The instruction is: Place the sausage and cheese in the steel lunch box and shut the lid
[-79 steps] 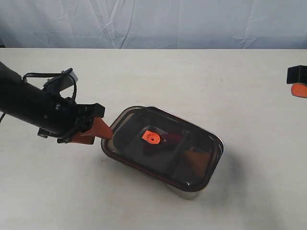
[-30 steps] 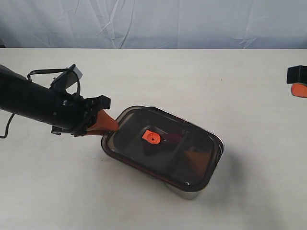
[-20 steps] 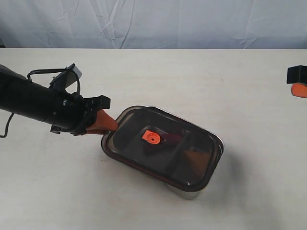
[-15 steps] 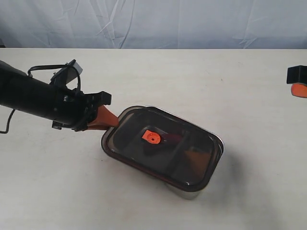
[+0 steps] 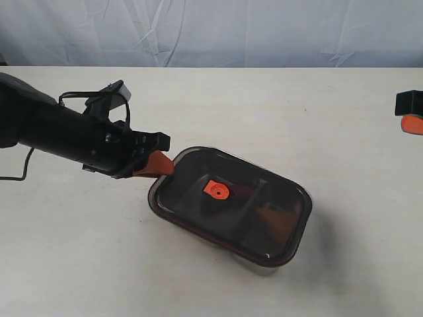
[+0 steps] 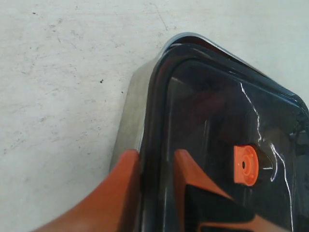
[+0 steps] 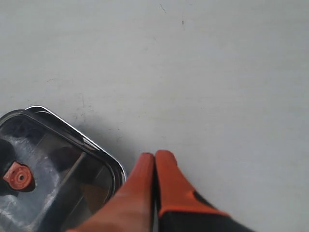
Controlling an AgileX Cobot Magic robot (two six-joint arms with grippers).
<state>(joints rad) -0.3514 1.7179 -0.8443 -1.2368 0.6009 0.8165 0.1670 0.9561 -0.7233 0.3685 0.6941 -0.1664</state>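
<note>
The dark translucent lid [image 5: 231, 208] lies over the steel lunch box [image 5: 256, 265], its orange valve tab [image 5: 217, 190] facing up. My left gripper [image 5: 163, 164] is at the lid's left end. In the left wrist view the left gripper [image 6: 155, 153] is shut on the lid [image 6: 212, 116], one finger outside the box's steel wall [image 6: 131, 108], the other on top of the lid. Through the lid the cheese [image 5: 274, 221] shows as a dim orange-brown shape. The sausage is only a faint reddish patch [image 6: 205, 104]. My right gripper [image 7: 154, 155] is shut and empty, off to the box's right side [image 5: 411, 122].
The box stands slantwise near the middle of a pale table [image 5: 277, 112]. A grey-blue cloth backdrop [image 5: 218, 33] hangs behind the far edge. The left arm's black body and cable [image 5: 66, 129] stretch in from the left.
My left gripper has moved right and slightly away, carrying the lid with it. The lid has slid over the box, and the steel rim at the far right no longer shows.
</note>
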